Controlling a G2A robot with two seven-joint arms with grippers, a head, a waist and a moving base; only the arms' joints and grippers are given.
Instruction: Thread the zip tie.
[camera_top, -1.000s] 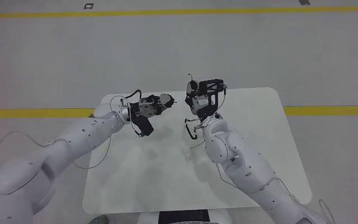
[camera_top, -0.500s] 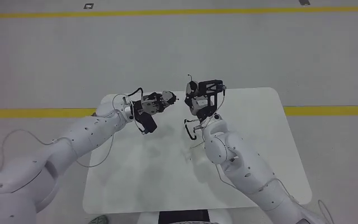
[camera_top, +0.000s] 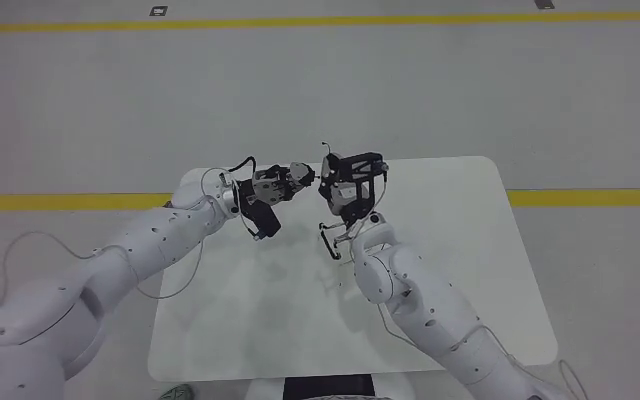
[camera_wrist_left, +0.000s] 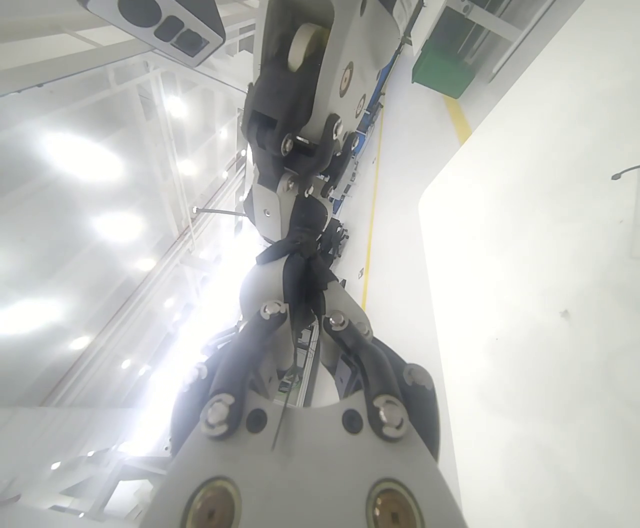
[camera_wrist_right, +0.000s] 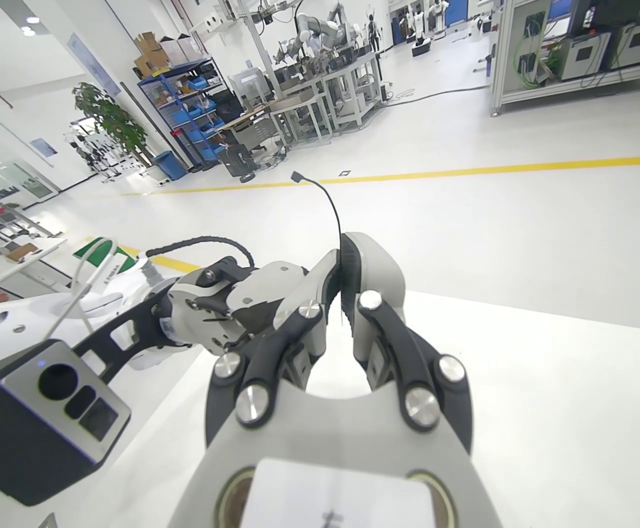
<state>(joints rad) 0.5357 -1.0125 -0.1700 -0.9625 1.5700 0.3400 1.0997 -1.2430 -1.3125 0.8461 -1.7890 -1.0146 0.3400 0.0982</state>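
White and round-cornered, the table stands on a pale workshop floor crossed by yellow lines. Above its far edge, near the middle, the right gripper is clamped on a black zip tie, whose head end curls up free of the pads. Tip to tip with it, the left gripper has its fingers pressed together as well. A thin black strand runs back between them toward its palm. I take that for a second tie's tail.

Threading well, as I judge it, means one clamp holding firm while the other brings the tail round to the head's slot. The corrections should be small and slow, since the tie looks springy and its free head would swing.

Count: two zip ties, two grippers, one table.
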